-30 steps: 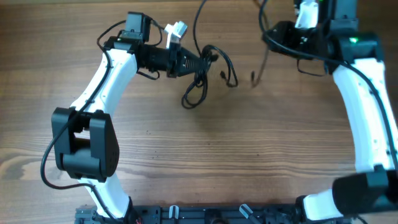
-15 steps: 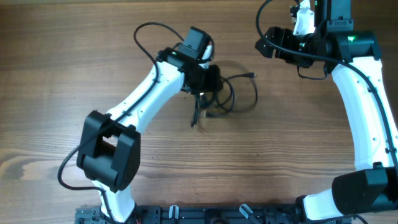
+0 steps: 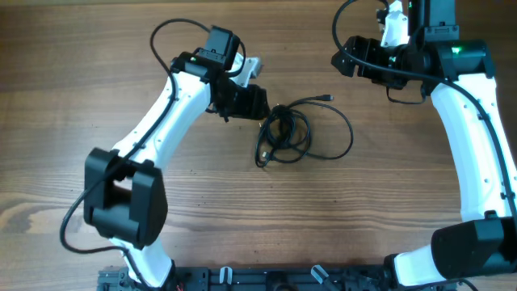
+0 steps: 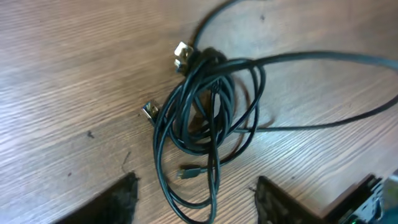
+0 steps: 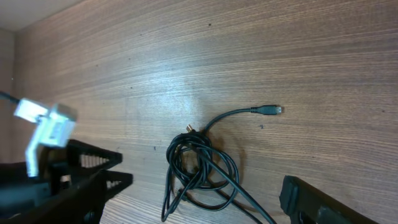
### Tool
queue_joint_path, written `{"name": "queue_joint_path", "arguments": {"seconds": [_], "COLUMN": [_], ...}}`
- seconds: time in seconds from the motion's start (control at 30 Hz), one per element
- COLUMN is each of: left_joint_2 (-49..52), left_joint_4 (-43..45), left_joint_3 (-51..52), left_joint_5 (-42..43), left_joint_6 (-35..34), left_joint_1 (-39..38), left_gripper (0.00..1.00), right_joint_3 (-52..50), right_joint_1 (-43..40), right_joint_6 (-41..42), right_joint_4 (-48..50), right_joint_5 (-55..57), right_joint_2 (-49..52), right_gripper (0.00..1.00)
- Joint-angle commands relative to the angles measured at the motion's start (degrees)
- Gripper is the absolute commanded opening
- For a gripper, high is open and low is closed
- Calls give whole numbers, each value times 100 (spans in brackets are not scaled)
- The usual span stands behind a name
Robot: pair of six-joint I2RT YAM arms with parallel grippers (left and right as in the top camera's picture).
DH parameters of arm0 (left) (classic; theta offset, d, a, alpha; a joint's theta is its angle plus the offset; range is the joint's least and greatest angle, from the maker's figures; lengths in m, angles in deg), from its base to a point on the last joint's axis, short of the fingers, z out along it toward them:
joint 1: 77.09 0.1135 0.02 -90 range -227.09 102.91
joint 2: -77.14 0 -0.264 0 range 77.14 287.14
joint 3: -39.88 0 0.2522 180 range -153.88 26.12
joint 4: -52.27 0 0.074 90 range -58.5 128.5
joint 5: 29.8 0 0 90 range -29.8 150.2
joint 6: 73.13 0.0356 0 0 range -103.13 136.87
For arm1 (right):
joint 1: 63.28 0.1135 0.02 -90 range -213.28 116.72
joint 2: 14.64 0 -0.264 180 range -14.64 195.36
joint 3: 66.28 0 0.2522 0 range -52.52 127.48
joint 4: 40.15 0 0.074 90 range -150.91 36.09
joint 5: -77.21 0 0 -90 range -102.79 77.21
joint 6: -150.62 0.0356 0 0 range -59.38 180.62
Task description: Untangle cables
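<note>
Lying on one table (image 3: 242,226) is one tangled cable bundle (image 3: 283,137); left pincer (image 4: 196,182) and right pincer (image 5: 206,182) both spread, empty.

The overhead view looks straight down on the desk (image 3: 242,218) from far off. The left wrist view hangs close above the cable tangle (image 4: 205,118), tilted down. The right wrist view looks from farther back. All three share that tangle.

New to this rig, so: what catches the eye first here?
A tangled black cable bundle lies in the middle of the wooden table, one plug end trailing free. The left hand hovers open right beside it; the right hand hangs open toward the far right.
</note>
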Motion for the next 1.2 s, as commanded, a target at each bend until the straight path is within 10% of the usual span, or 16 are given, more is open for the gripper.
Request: {"name": "queue_joint_path", "arguments": {"seconds": [0.0, 0.3, 1.0, 1.17], "left_joint_2": [522, 1012, 1655, 837], "left_joint_4": [59, 1126, 1438, 1128], "left_joint_3": [188, 188, 186, -210], "left_joint_5": [358, 243, -278, -136], "left_joint_6": [396, 369, -516, -2024], "left_joint_1": [-57, -313, -544, 7], "left_gripper": [54, 25, 4, 4], "right_joint_3": [94, 94, 92, 92], "right_joint_1": [-2, -2, -2, -2], "right_joint_6": [-111, -114, -114, -116], "right_joint_4": [-15, -28, -9, -4], "right_joint_5": [57, 59, 101, -90], "right_joint_2": [-146, -146, -146, -146], "right_gripper": [91, 91, 93, 93]}}
